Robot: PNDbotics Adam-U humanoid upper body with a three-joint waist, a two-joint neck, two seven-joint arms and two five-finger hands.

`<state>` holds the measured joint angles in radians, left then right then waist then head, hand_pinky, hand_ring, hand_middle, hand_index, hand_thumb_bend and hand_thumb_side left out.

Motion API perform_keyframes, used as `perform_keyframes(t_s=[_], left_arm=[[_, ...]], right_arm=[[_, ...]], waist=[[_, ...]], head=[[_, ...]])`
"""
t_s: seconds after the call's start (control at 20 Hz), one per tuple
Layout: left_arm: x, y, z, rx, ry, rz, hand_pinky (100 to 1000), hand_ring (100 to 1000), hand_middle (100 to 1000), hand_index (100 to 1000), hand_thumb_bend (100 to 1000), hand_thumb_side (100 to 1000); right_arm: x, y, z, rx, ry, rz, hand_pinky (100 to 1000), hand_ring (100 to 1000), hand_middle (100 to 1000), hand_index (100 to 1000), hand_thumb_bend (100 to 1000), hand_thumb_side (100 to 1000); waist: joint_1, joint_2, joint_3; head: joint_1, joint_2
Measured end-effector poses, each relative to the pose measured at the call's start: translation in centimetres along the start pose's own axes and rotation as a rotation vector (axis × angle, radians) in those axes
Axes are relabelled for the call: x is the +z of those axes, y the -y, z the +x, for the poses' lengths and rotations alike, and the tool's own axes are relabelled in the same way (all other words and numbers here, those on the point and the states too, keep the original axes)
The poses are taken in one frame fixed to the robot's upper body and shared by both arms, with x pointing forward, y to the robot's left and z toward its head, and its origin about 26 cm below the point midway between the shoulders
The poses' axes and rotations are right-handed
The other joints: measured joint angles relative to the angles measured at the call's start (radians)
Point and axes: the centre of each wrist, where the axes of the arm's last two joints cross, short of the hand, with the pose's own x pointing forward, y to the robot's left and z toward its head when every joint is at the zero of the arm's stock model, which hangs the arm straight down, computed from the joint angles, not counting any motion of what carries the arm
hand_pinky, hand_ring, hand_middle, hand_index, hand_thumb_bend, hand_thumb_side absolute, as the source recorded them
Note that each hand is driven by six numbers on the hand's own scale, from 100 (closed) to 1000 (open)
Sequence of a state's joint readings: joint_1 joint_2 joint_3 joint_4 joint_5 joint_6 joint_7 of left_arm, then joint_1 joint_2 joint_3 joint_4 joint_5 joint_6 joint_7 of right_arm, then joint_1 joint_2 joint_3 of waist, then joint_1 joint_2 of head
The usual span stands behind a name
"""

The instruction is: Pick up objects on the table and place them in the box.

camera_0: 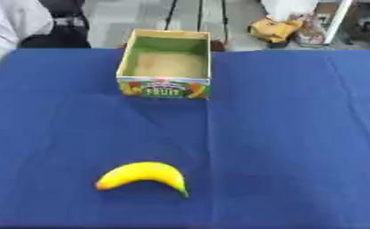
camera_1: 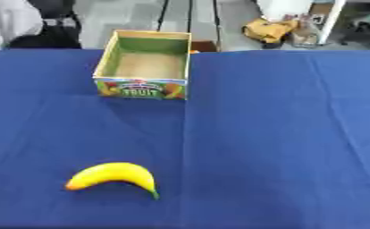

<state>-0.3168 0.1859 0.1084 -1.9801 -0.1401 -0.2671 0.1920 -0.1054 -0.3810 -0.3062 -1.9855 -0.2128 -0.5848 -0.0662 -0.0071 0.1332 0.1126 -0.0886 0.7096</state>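
Yellow curved banana point(camera_0: 144, 175), green tip, on blue cloth point(camera_0: 297, 134); box point(camera_0: 166, 86) well beyond; hands unseen, fingers untellable.

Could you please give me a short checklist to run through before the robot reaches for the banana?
1. Banana lies free on the blue tablecloth, nothing touching it: ok.
2. Box stands upright with its opening facing up: ok.
3. Box interior holds nothing visible, so there is room: ok.
4. Stretch of cloth between banana and box has nothing lying on it: ok.
5. Position and finger state of both hands: cannot tell, since neither shows in either view.
6. Banana's green-tipped end points toward the near right, the orange end to the left: ok for planning a grasp across its middle.
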Motion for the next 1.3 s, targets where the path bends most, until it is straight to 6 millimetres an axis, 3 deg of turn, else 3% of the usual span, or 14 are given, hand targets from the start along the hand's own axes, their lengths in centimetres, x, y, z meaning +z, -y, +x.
perform_keyframes(t_s=[0.25, 0.55, 0.95, 1.3], left_arm=[[-0.2, -0.1, 0.1, -0.02, -0.004, -0.009, 568, 689, 752, 934, 221, 1000], [-3.3, -0.8, 1.1, -0.162, 0.042, -0.157, 567, 677, 740, 950, 213, 967], [-7.2, 1.4, 0.2, -0.379, 0.013, -0.483, 587, 703, 753, 949, 123, 967], [-8.3, 2.6, -0.6, -0.623, -0.052, -0.754, 606, 745, 782, 966, 133, 924]], right_arm=[[0.0, 0.0, 0.0, -0.001, 0.0, 0.001, 827, 887, 622, 913, 100, 1000], [0.1, -0.1, 0.0, -0.004, -0.003, 0.004, 827, 886, 621, 913, 100, 1000], [0.3, -0.1, 0.0, -0.004, -0.01, 0.014, 828, 884, 619, 913, 100, 1000], [0.3, -0.5, -0.1, -0.016, -0.014, 0.034, 830, 883, 617, 914, 100, 1000]], waist=[[0.0, 0.0, 0.002], [0.01, -0.006, 0.006], [0.011, -0.011, -0.005], [0.006, -0.011, -0.027]], head=[[-0.001, -0.008], [-0.006, -0.008], [-0.005, -0.009], [0.024, -0.018]])
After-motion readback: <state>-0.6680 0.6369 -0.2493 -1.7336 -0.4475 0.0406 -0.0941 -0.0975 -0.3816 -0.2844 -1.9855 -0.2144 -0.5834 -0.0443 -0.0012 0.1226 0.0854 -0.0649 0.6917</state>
